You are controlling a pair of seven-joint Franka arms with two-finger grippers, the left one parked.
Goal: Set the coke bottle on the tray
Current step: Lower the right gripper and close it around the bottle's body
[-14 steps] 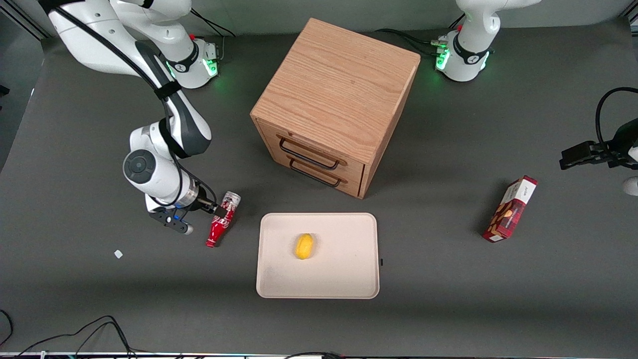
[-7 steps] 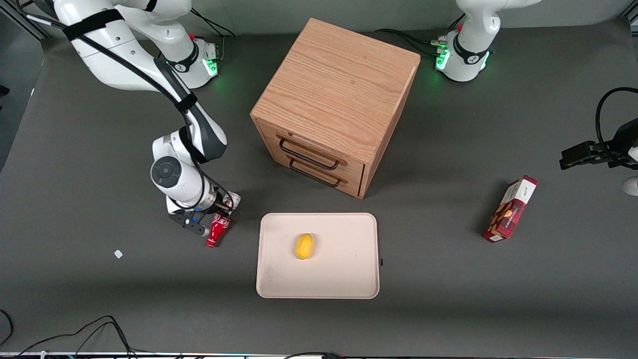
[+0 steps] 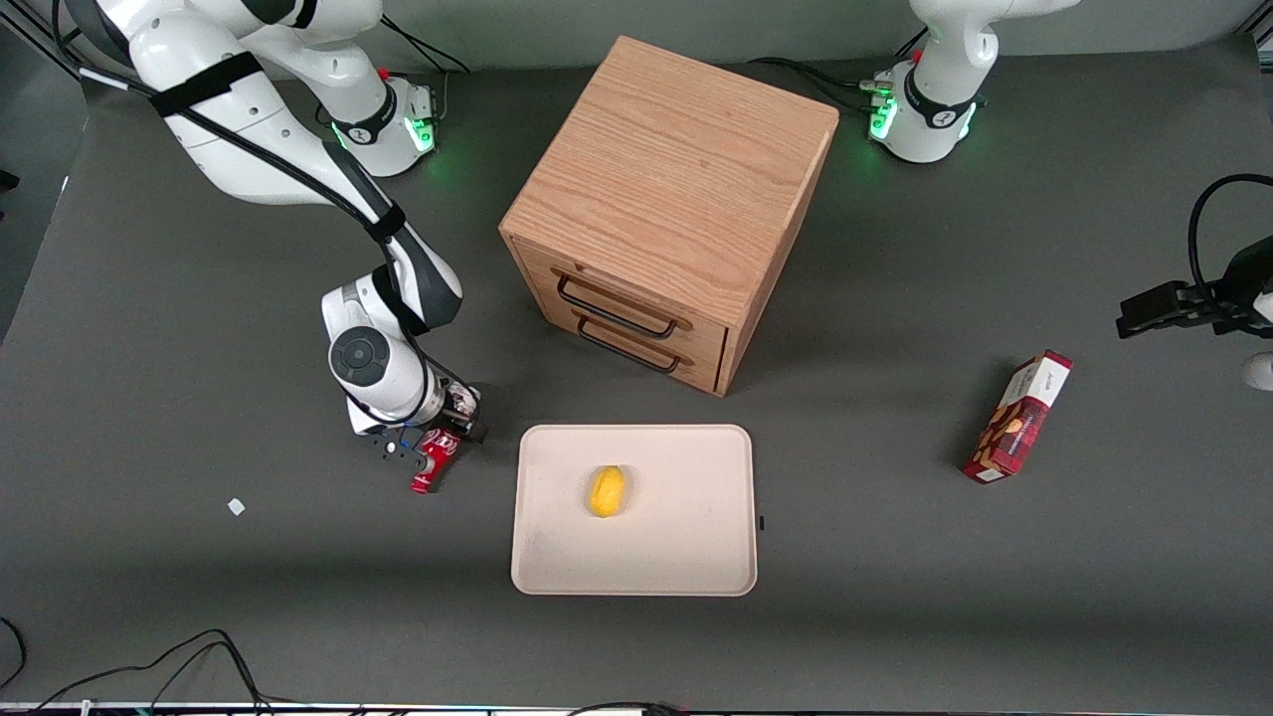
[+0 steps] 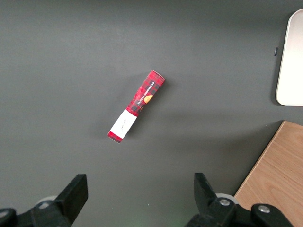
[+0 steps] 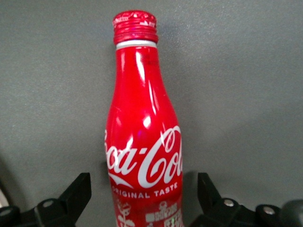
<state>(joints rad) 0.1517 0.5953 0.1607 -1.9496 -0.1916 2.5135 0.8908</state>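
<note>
Moved closer since a second ago, the claw (image 3: 435,444) now straddles the lying coke bottle (image 3: 431,459), fingers spread apart, beside the tray (image 3: 696,557).

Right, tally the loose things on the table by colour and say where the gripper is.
Red: 2, the coke bottle and the snack box.
Yellow: 1, the lemon on the tray.
Cream: 1, the tray.
Wood: 1, the drawer cabinet.
Total: 5.
The gripper is open, straddling the bottle.
</note>
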